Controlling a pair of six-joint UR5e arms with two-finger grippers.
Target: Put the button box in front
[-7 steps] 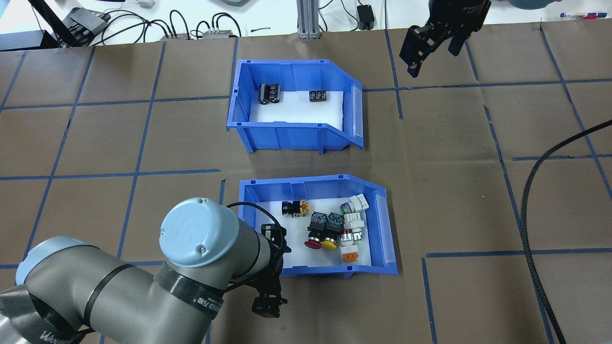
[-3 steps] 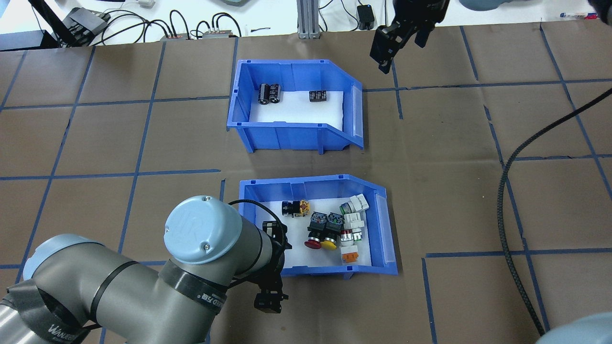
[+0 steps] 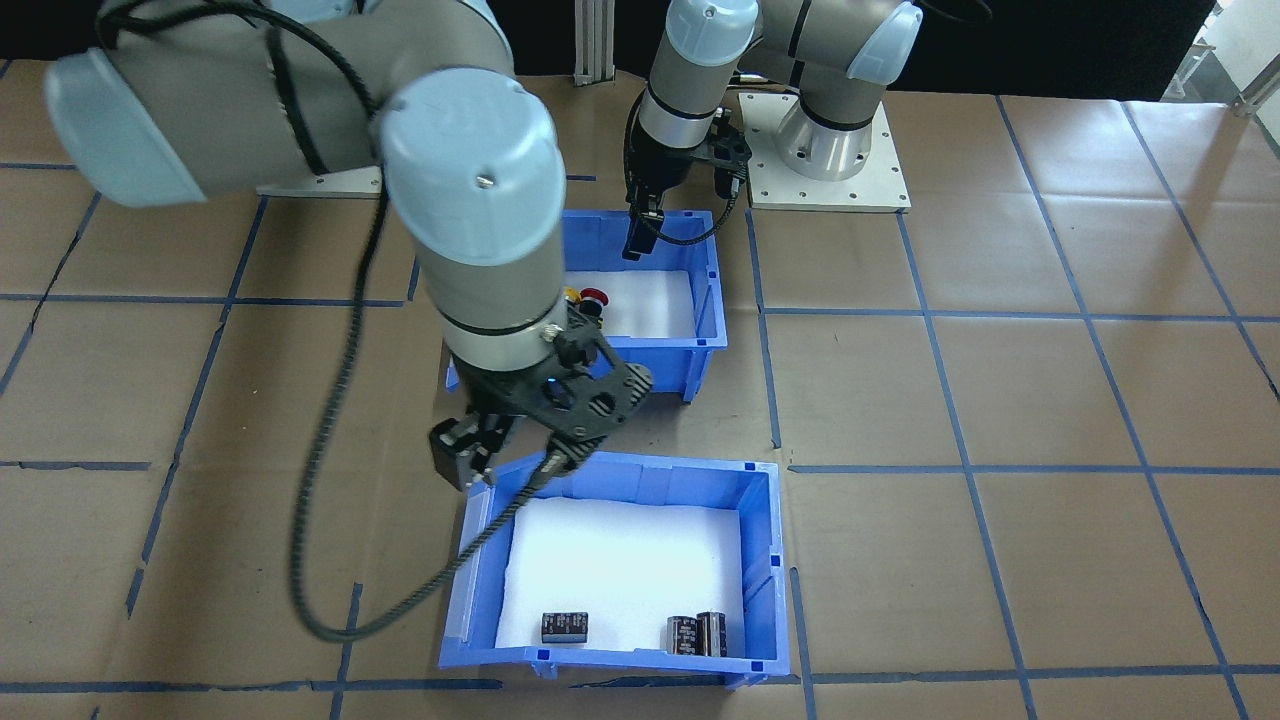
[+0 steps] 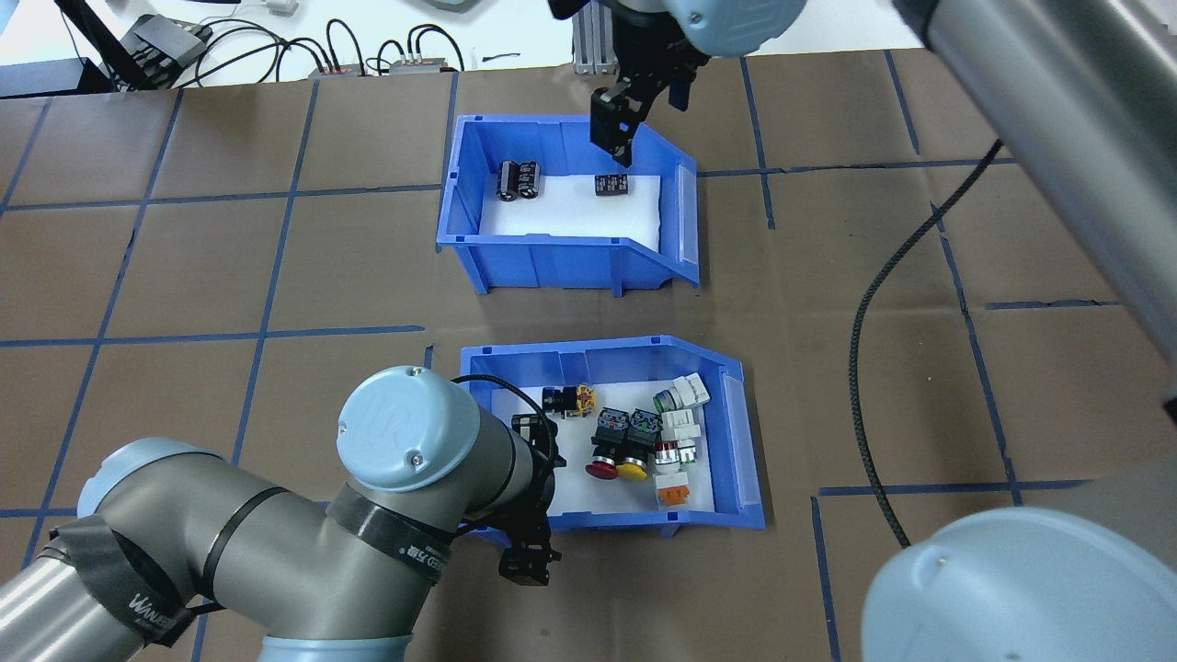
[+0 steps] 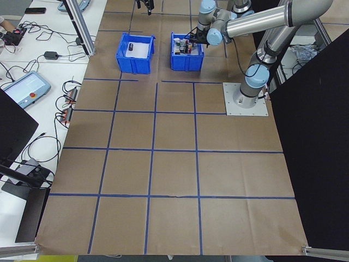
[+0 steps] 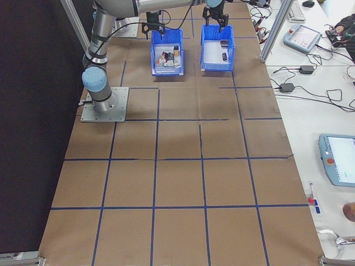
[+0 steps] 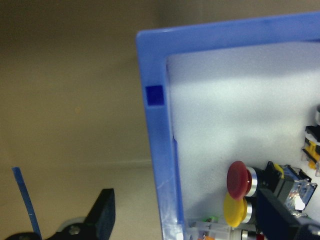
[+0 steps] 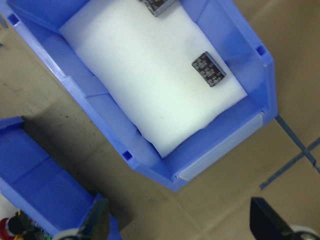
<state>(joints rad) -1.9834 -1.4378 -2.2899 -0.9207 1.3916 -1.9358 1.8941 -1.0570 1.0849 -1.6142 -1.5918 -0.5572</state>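
Observation:
The button box, a blue bin with white foam, holds red, yellow and orange push-buttons and sits nearest the robot's base. My left gripper is open, with its jaws on either side of the box's near wall by the left corner. In the left wrist view the wall runs between the two fingers, with the red cap just inside. My right gripper hovers open high over the edge of the other blue bin. Nothing sits between its fingers.
The other blue bin holds a few black cylinders on foam and stands one grid square beyond the button box. Brown paper with blue tape lines covers the table. A black cable hangs from the right arm.
My right arm swung from beside the cylinder bin to above its edge. My left gripper edged slightly right and closer to the button box's near wall.

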